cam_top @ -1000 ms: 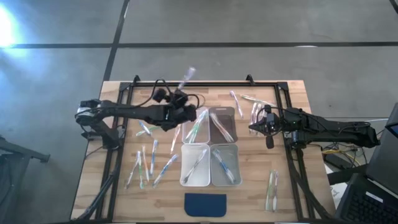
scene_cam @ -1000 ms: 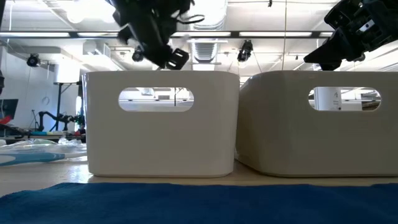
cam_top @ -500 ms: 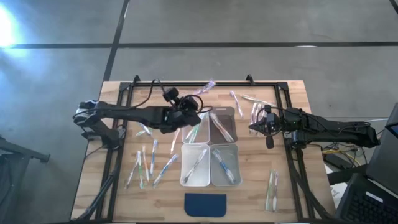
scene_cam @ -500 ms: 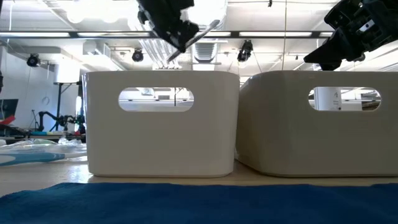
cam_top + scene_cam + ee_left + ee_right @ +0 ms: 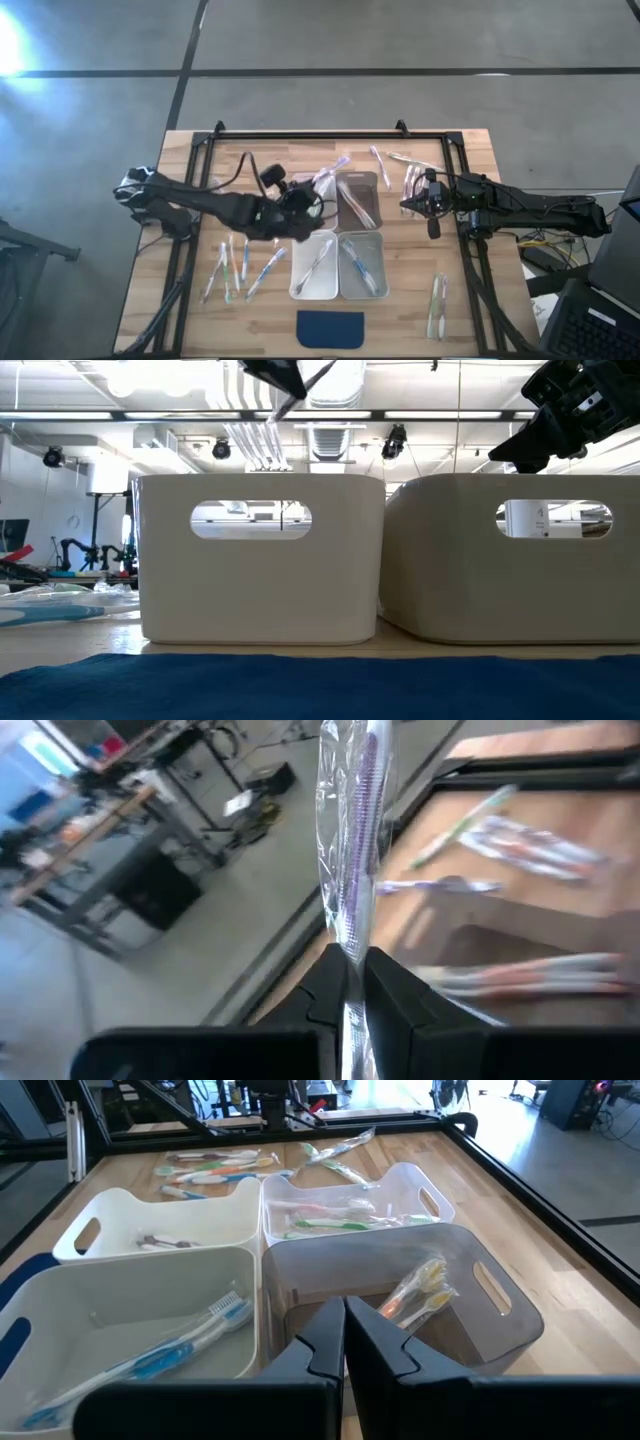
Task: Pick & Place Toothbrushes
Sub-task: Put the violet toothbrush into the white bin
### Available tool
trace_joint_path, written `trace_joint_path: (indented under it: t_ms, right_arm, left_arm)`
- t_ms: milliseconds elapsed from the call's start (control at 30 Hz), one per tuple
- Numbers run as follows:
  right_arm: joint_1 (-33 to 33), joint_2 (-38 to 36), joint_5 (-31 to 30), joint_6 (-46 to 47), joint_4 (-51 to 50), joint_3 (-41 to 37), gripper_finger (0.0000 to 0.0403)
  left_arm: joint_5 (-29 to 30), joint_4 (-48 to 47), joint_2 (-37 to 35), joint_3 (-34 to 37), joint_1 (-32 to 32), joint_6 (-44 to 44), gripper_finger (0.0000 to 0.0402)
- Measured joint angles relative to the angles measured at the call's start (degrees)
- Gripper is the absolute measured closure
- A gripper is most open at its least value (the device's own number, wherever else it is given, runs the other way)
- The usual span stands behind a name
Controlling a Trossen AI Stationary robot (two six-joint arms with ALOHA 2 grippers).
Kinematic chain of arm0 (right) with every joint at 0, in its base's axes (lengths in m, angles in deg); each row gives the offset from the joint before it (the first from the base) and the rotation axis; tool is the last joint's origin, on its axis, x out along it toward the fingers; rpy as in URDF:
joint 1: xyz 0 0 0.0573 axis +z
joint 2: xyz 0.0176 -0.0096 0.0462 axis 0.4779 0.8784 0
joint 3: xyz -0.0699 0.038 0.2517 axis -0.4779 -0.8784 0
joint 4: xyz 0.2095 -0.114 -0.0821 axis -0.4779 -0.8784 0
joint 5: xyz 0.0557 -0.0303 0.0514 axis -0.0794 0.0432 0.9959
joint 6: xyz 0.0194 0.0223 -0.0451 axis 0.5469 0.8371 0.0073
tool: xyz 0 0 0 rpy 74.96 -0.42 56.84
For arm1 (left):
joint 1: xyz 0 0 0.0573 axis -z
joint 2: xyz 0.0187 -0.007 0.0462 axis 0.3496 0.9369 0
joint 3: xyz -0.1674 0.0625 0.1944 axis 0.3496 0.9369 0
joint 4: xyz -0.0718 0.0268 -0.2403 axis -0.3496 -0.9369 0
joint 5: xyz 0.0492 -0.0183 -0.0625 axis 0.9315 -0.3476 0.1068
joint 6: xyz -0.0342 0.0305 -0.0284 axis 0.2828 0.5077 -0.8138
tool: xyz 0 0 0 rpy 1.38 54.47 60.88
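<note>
The left gripper (image 5: 347, 982) is pinched tight on the lower end of a wrapped purple toothbrush (image 5: 352, 830), which stands up and away from the fingers in its clear sleeve; in the high view that gripper (image 5: 300, 203) hangs over the far-left bin (image 5: 314, 203) of the four-bin cluster, with the brush (image 5: 331, 170) slanting off past the bin's far corner. The step in hand looks like carrying this brush to its bin and letting it go, and doing it well means bringing the long free end inside the walls first: tip the wrist so the brush lies along the bin's length, lower until the wrapper is below the rim, and only then part the fingers, since the crinkly sleeve could cling to a pad or catch on the rim. Which bin suits a purple brush is hard to judge from here. The far-right bin (image 5: 470, 1295) holds yellow ones, the near bins hold a blue brush (image 5: 175, 1345) and a darker one. Loose toothbrushes (image 5: 236, 268) still lie on the table (image 5: 155, 310) to the left of the bins. The right gripper (image 5: 432, 206) waits with fingers closed on nothing, beside the bins on the right.
</note>
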Motion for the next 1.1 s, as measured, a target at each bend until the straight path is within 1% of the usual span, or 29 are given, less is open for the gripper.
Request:
trace_joint_path:
  t_ms: [67,200,267,333,433,567,800,900,1100]
  right_arm:
    - [0.0,0.0,0.0,0.1,0.0,0.0,0.0394]
    - [0.0,0.0,0.0,0.1,0.0,0.0,0.0394]
    - [0.0,0.0,0.0,0.0,0.0,0.0,0.0394]
    - [0.0,0.0,0.0,0.0,0.0,0.0,0.0394]
    - [0.0,0.0,0.0,0.0,0.0,0.0,0.0394]
    - [0.0,0.0,0.0,0.0,0.0,0.0,0.0394]
    - [0.0,0.0,0.0,0.1,0.0,0.0,0.0394]
    - [0.0,0.0,0.0,0.0,0.0,0.0,0.0394]
    - [0.0,0.0,0.0,0.1,0.0,0.0,0.0394]
  left_arm:
    - [-3.1,-2.8,0.0,-1.4,1.8,-5.8,0.0377]
    - [-15.0,-12.2,0.1,-6.7,3.1,-20.6,0.0379]
    - [-19.7,-16.4,0.3,-8.6,3.1,-26.4,0.0379]
    - [-23.9,-19.0,0.6,-9.2,3.1,-31.8,0.0380]
    - [-29.1,-20.4,1.3,-8.8,3.2,-38.7,0.0380]
    - [-32.6,-20.7,4.2,-8.6,3.2,-43.7,0.0380]
    - [-40.7,-17.7,9.7,-8.5,3.7,-45.9,0.0380]
    - [-43.3,-16.0,11.5,-8.5,3.9,-47.2,0.0380]
    - [-49.2,-15.1,14.6,-8.4,4.5,-52.0,0.0380]
